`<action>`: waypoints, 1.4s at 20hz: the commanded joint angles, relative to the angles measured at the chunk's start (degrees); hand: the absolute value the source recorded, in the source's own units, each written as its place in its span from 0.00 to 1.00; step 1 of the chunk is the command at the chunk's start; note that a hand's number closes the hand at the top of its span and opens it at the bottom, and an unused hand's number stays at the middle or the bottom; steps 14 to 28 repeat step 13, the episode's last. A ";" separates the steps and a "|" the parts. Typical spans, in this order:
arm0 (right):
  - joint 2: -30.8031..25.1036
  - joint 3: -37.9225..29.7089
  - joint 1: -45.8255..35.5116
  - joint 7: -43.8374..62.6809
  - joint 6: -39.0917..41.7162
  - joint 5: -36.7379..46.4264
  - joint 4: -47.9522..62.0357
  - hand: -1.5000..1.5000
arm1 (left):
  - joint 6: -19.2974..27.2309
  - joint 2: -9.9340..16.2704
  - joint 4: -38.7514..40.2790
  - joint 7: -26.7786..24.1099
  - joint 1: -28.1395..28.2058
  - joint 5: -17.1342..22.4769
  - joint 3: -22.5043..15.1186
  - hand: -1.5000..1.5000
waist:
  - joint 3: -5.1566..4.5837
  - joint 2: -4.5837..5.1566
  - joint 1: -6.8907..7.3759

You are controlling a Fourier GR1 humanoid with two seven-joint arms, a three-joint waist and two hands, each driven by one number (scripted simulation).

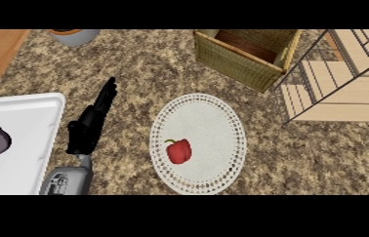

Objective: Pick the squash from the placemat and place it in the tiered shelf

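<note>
A red pepper-like vegetable (178, 150) lies low on the round placemat (209, 119), the shelf (328, 80) at the worktop's right edge; left hand (90, 126) straight-fingered, holding nothing, so grasping seemingly remains.

The left hand (92, 121) rests at lower left, fingers straight and pointing up.

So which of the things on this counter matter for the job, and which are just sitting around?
For the job: red pepper-like vegetable, not visibly a squash; white placemat; tiered shelf; left robot hand, open.

Lying about: wicker basket; grey pot; white tray.
</note>
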 commanded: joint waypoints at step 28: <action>-13.32 -35.43 28.36 -9.32 34.76 -18.07 19.88 0.00 | 0.37 -0.60 -4.20 4.63 -0.85 0.06 -0.69 0.50 | 0.05 -0.03 -0.67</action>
